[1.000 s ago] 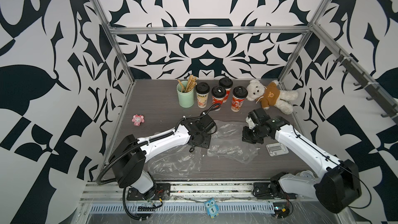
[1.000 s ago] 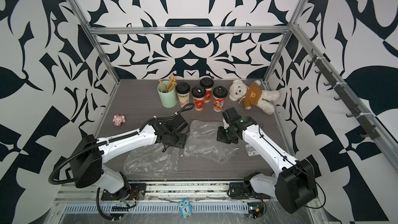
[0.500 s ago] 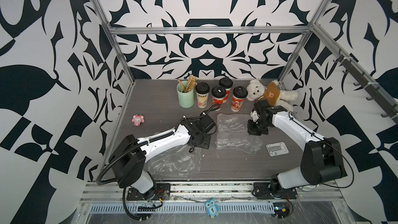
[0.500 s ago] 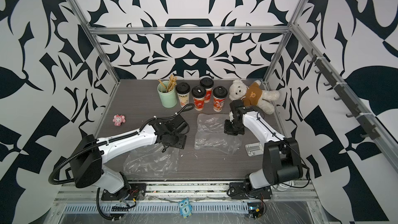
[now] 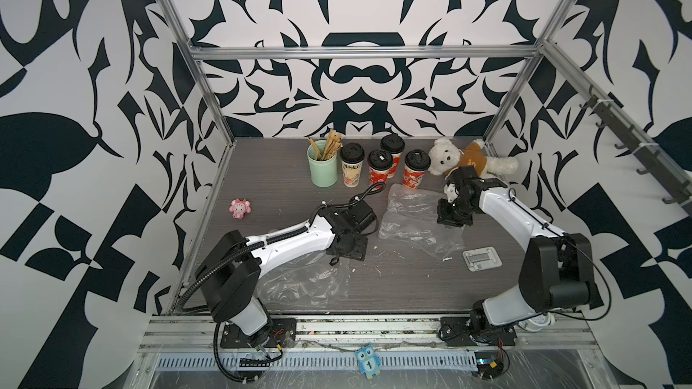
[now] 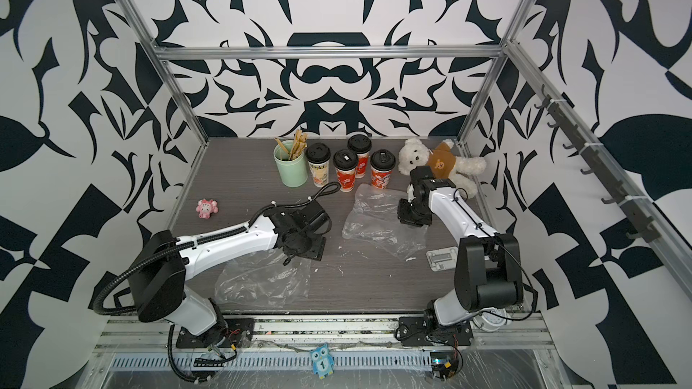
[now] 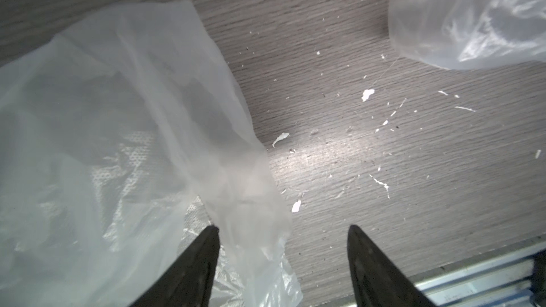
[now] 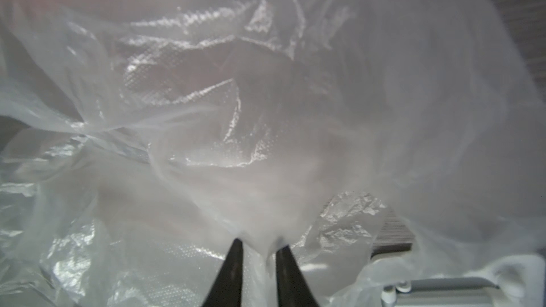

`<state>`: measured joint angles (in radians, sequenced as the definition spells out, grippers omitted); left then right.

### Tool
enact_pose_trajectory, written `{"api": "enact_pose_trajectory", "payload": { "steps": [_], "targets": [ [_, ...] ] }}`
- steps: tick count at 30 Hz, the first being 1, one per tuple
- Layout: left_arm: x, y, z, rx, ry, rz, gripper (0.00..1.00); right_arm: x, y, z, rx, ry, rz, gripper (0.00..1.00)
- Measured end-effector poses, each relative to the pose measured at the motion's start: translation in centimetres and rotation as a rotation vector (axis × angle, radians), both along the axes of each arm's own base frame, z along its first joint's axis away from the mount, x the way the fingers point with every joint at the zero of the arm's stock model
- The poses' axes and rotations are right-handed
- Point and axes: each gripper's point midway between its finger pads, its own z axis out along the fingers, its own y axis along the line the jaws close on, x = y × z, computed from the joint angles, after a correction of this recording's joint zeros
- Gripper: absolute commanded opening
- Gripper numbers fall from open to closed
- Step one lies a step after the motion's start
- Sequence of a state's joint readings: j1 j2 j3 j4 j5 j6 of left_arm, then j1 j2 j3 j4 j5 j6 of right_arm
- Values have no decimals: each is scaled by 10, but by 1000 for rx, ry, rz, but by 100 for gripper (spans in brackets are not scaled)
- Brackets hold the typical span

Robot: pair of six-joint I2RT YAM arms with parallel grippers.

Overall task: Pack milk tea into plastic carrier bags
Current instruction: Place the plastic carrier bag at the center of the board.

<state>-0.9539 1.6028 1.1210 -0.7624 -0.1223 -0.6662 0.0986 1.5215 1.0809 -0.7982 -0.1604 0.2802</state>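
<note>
Small pink pig toy (image 5: 240,208) sits alone at the left of the dark grey wood-grain desk (image 5: 262,166). White left arm (image 5: 292,241) reaches in low over the middle-left. Left jaws are wide apart, pointing down, clamped on nothing.

In the left wrist view an edge strip of the front thin clear plastic carrier bag (image 7: 118,113) runs into the gap beside one fingertip (image 7: 204,249). The rest of the gap is over bare desk with white flecks. In both top views that bag lies flat at the front, partly under the arm, no cup in it.

Back row, all upright, lids on, outside the bags:
- mint-green holder of brown sticks (image 5: 322,170)
- cream-yellow paper cup with black dome lid (image 5: 352,174), just beside the holder
- near red-sleeved cup (image 5: 379,175)
- rear red-sleeved cup (image 5: 392,144), set back behind it
- rightmost red-sleeved cup (image 5: 415,174)

Second clear crinkly carrier bag (image 5: 412,222) lies crumpled mid-desk, its far corner just beside the rightmost cup, nothing in it. White right arm (image 5: 513,215) comes in over that bag's right edge. Right jaws are a little apart with a slim gap showing. In the right wrist view the film (image 8: 236,98) is bunched at the tips and in the gap.

White teddy bear in a brown shirt (image 5: 468,155) lies in the back right corner, behind the arm. Small flat grey-white plastic piece (image 5: 482,257) sits on the desk near the second bag's front corner.
</note>
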Motion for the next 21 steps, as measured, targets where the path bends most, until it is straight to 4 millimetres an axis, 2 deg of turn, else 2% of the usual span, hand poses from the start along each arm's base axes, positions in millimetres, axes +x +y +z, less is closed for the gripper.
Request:
{"api": "enact_pose_trajectory", "payload": {
  "steps": [3,6,10,16,21],
  "targets": [
    [-5,2,-5,27,19,-8,71,1,0,1,3,-5,0,52],
    [-8,2,-7,41,30,-10,68,2,1,1,4,-8,1,68],
    [-12,2,-13,52,49,-11,61,2,1,5,9,-21,-3,69],
    [-14,0,-18,55,66,-8,43,5,2,17,18,-58,-1,69],
    [-12,-7,-17,24,65,-3,17,4,2,26,19,-83,-2,69]
  ]
}}
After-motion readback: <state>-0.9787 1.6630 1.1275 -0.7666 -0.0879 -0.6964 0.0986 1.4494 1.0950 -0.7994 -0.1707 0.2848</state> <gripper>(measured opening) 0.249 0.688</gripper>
